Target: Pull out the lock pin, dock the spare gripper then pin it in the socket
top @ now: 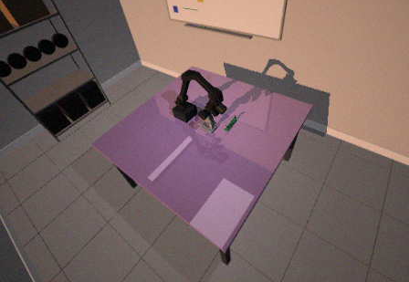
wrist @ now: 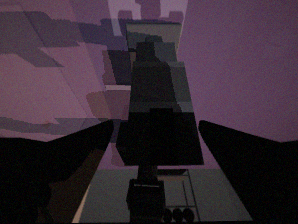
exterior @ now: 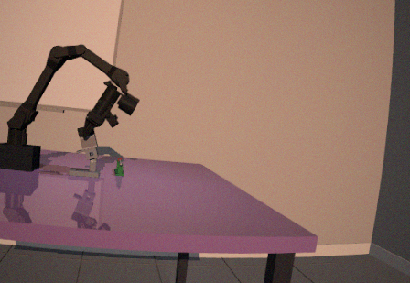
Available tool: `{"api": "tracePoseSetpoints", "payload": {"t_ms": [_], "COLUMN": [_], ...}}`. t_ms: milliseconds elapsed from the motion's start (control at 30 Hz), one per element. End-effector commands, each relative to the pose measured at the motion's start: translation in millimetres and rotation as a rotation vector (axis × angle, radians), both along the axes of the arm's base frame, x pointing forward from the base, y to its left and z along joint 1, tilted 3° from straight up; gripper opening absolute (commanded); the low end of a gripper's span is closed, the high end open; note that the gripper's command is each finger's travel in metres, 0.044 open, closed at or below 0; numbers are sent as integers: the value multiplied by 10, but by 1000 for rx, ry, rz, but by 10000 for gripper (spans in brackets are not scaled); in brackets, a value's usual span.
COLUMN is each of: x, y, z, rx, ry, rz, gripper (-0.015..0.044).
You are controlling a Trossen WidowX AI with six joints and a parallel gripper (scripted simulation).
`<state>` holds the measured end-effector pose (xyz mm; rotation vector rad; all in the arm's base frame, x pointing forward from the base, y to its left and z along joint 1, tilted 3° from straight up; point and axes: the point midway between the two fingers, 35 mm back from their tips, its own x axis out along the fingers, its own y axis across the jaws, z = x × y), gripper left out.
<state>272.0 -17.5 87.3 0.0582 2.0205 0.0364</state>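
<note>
The spare gripper, a grey and dark block, stands nearly upright on the flat grey mount near the arm's base. My gripper is open and sits right over the spare gripper's top. In the wrist view its two dark fingers are spread wide on either side of the block and do not touch it. The green lock pin, with a red tip, lies on the purple table just to the right of the mount, outside the socket. The socket itself is hidden.
The arm's black base block stands just left of the mount. Two pale rectangles are marked on the table nearer the front. A shelf unit stands on the floor at the far left.
</note>
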Motion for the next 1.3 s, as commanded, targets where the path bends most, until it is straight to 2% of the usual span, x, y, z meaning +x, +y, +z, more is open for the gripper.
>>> {"api": "tracePoseSetpoints", "payload": {"t_ms": [0, 1267], "x": [-29, -258], "y": [-5, -6], "z": [87, 715], "rx": [0, -21], "ry": [-1, -233], "rz": [1, -5], "gripper": [440, 440]}}
